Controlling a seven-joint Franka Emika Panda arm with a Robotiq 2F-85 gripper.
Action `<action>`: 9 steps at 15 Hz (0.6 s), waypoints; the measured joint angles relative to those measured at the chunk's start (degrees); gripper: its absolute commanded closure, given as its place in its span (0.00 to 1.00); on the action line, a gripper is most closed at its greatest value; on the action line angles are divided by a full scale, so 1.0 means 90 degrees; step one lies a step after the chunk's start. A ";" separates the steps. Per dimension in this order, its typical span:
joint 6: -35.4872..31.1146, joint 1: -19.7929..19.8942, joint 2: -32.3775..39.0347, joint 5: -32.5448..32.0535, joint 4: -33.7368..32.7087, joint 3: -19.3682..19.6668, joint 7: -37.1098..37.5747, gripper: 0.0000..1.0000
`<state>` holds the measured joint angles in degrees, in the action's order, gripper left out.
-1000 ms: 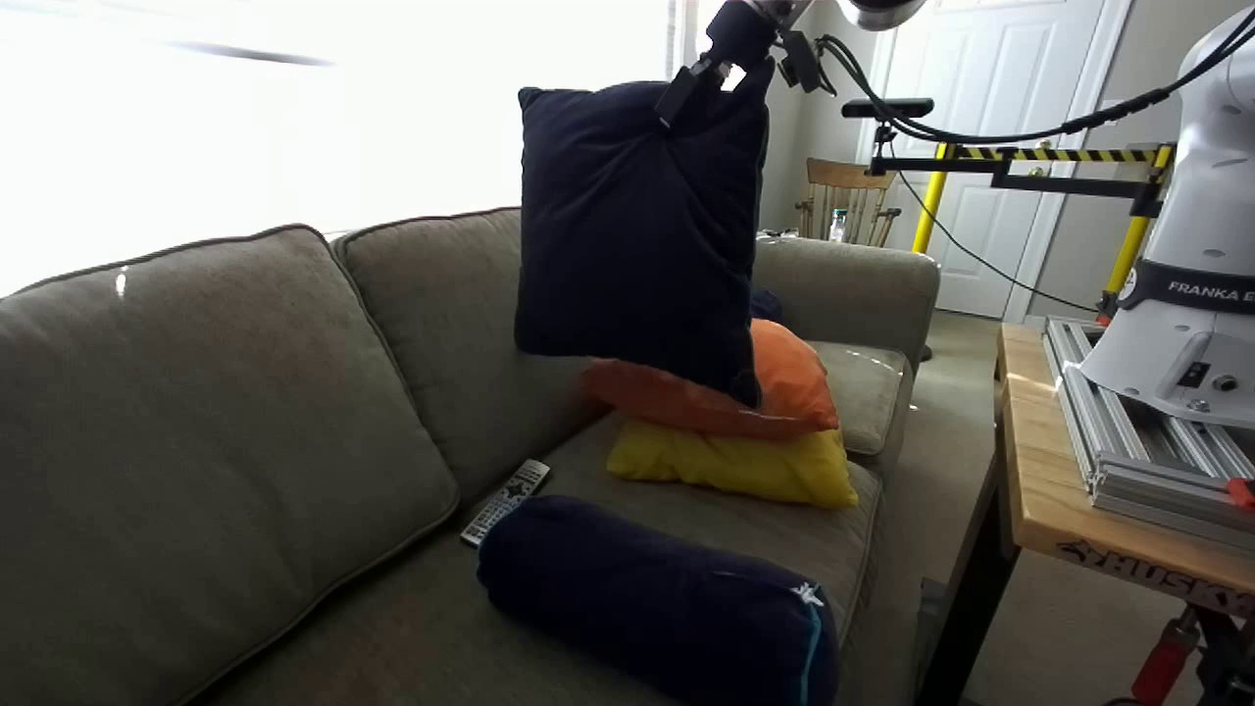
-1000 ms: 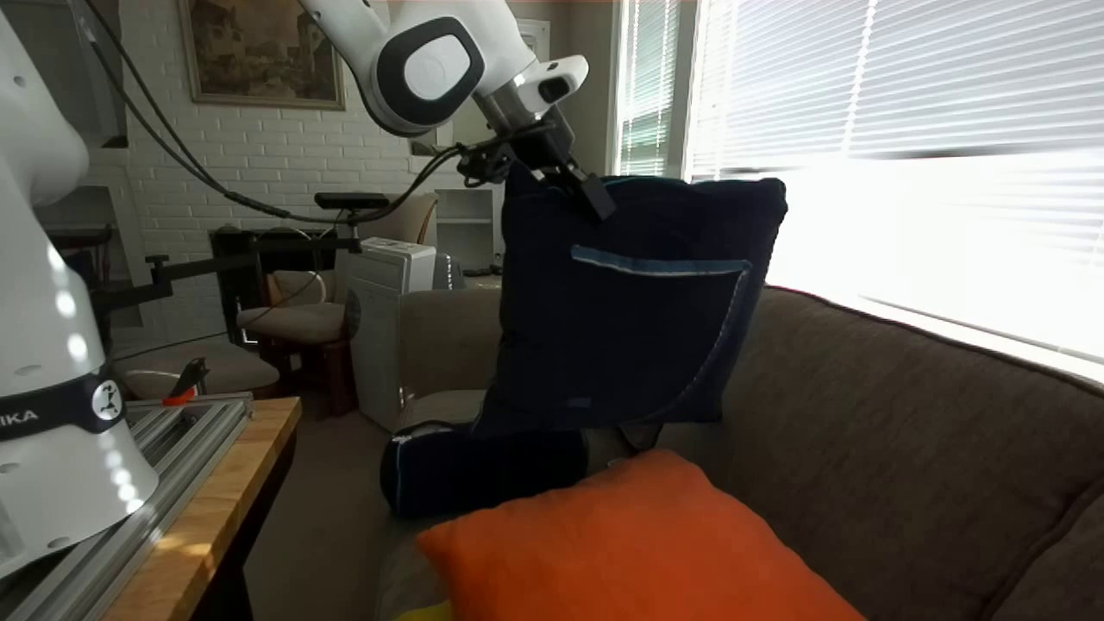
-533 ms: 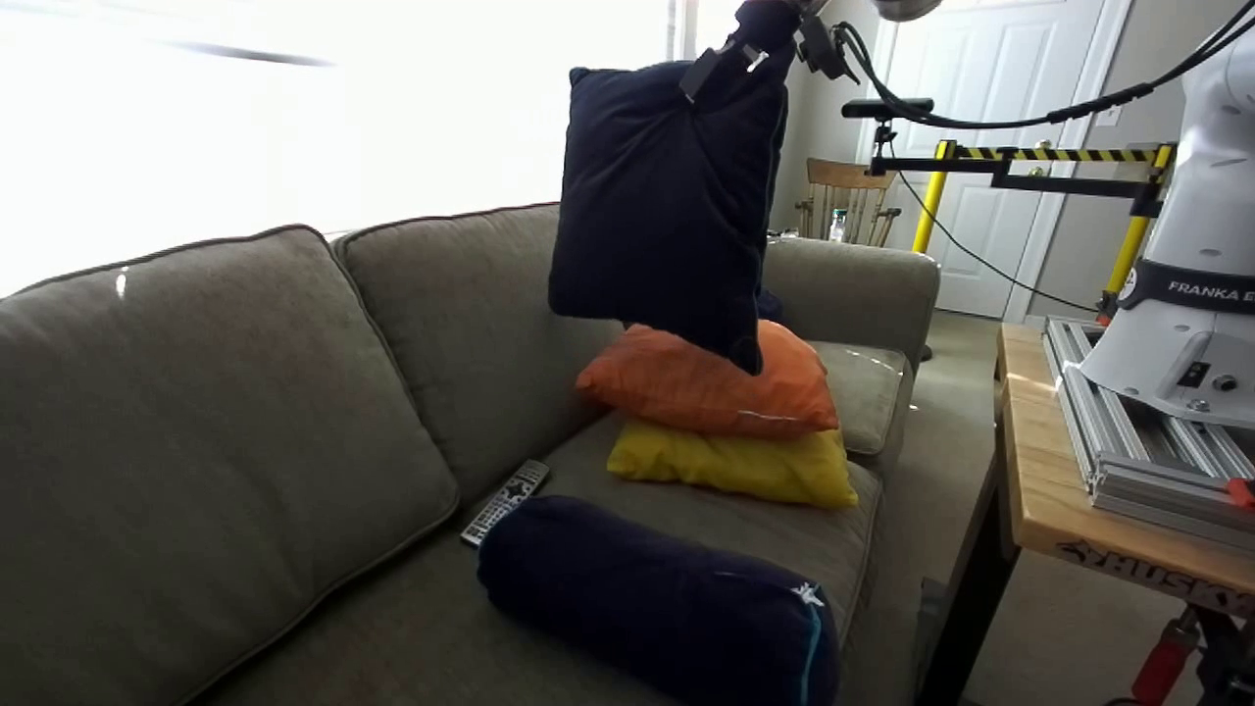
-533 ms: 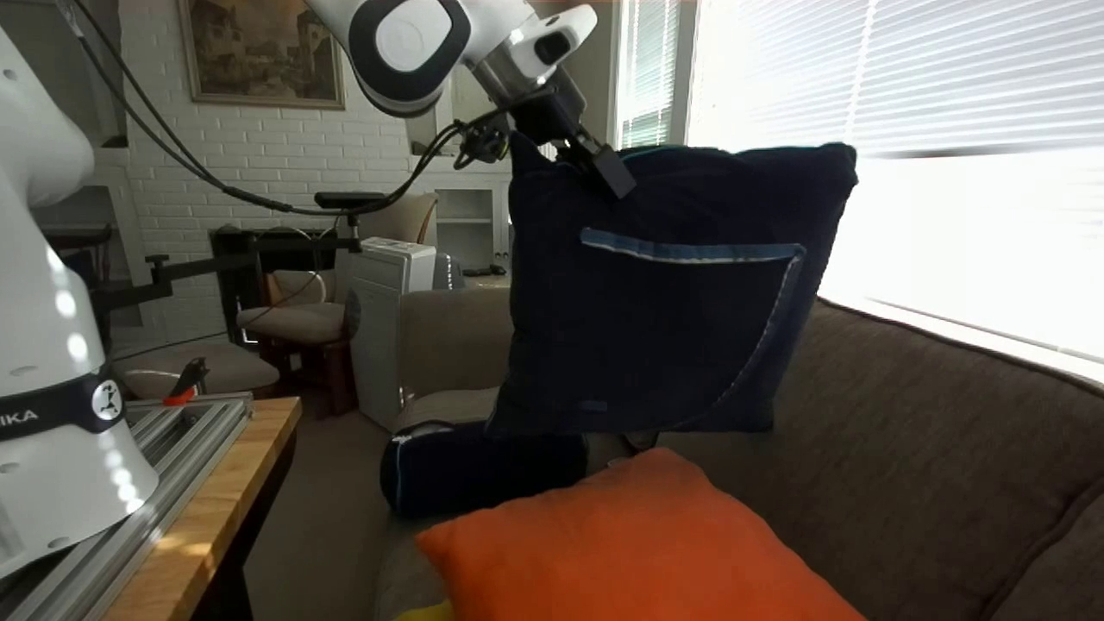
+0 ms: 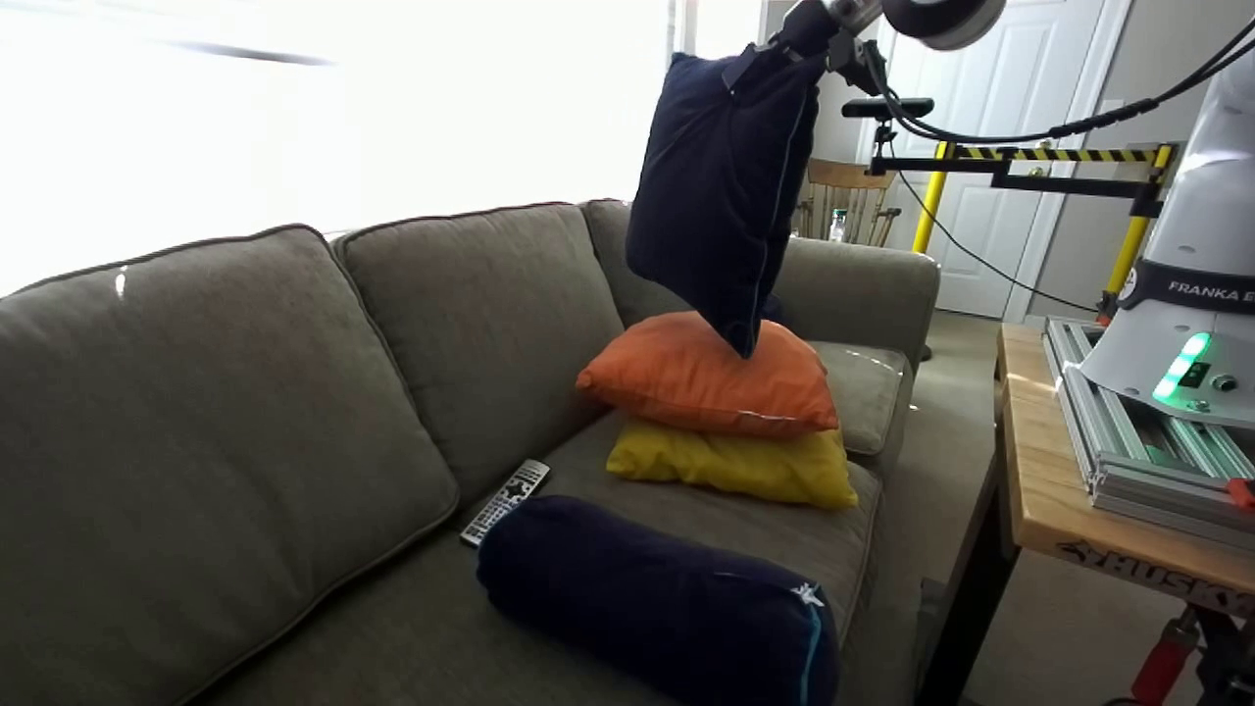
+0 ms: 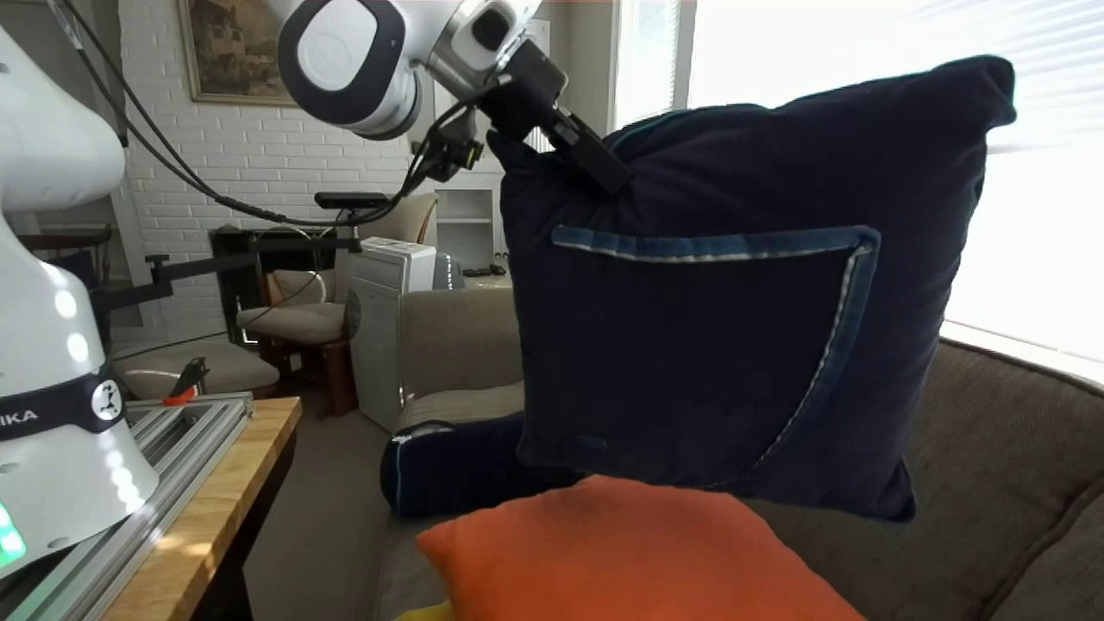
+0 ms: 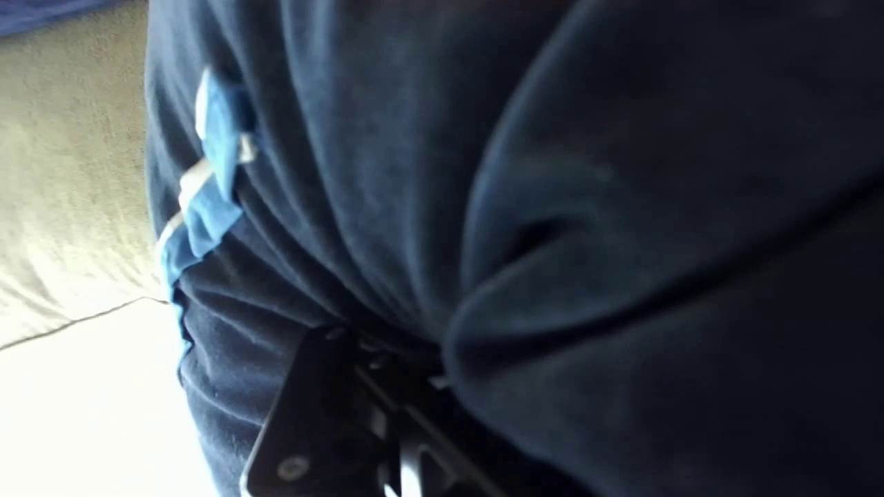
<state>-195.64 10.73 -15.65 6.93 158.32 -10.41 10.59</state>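
Observation:
A square navy pillow (image 6: 716,362) with blue piping hangs in the air over the sofa, tilted. My gripper (image 6: 611,172) is shut on its top edge near a corner; one black finger lies against the face in both exterior views, the opposite finger is hidden by cloth. Bunched navy fabric (image 7: 359,172) fills most of the wrist view around the dark finger linkage. Below the pillow, an orange cushion (image 5: 706,378) rests on a yellow cushion (image 5: 730,466). The pillow's lowest corner overlaps the orange one in an exterior view; whether they touch I cannot tell.
On the grey-brown sofa (image 5: 490,284) lie a navy bolster (image 5: 647,598) and a remote control (image 5: 507,502). My arm's base stands on a wooden workbench (image 6: 216,483). A camera on a black stand arm (image 5: 887,108) and hanging cables (image 6: 241,207) are close to the arm.
The held pillow has moved along the sofa toward the far armrest as seen in an exterior view, rising and turning. The base light now glows green. Cushions, bolster and remote stay put.

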 measured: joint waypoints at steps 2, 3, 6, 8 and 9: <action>-0.0469 0.0397 0.0128 0.0755 0.0161 -0.0682 0.0103 1.00; -0.0667 0.0524 0.0227 0.1191 0.0163 -0.0997 0.0113 1.00; -0.1341 0.0659 0.0516 0.2529 0.0164 -0.1766 0.0114 1.00; -0.1821 0.0648 0.0654 0.3193 0.0163 -0.2093 0.0114 1.00; -0.2069 0.0643 0.0694 0.3463 0.0163 -0.2217 0.0111 1.00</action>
<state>-214.25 16.52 -9.40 38.09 159.79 -30.36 11.59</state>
